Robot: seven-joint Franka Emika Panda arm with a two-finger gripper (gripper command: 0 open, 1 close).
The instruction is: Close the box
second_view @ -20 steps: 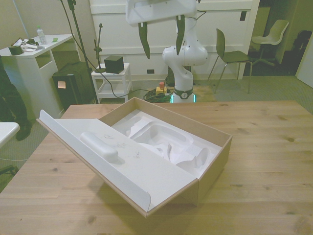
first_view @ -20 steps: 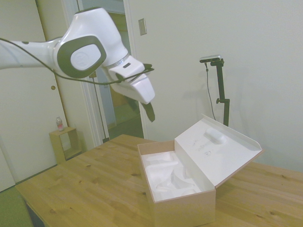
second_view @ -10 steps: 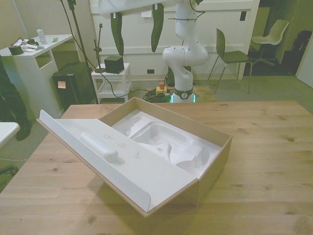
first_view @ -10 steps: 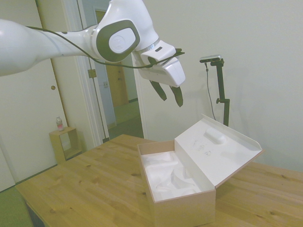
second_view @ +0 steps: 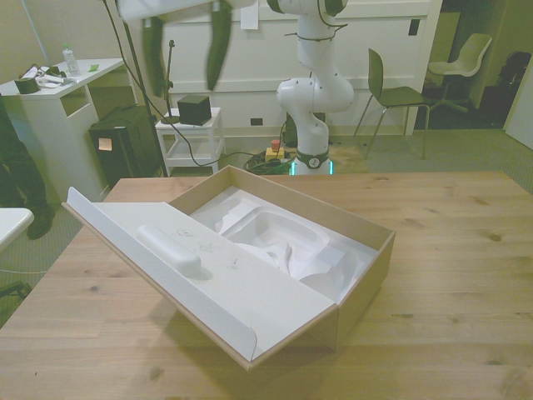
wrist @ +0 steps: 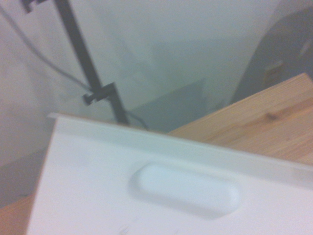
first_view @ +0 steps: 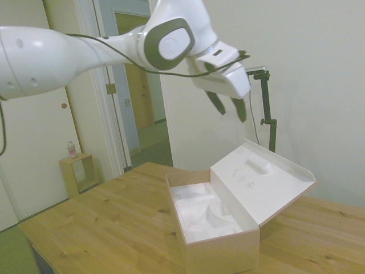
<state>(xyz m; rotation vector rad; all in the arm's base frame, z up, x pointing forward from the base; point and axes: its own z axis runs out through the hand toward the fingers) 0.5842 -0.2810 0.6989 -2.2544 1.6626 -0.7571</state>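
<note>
The box stands open on the wooden table, tan outside with a white moulded lining. Its white-lined flap lid leans outward, toward the front view's left, with a raised oval bump on it. My gripper hangs open high above the lid's free edge, fingers apart and pointing down, touching nothing. The wrist view looks down on the lid's lining and its far edge.
A small wooden cube shelf stands on the floor beyond the table. A white cart, a white desk and chairs are behind the table. Bare tabletop lies on the front view's right.
The arm has swung from above the box's open cavity toward the lid side, to the front view's left, staying high. The gripper stays open. The box and lid have not moved.
</note>
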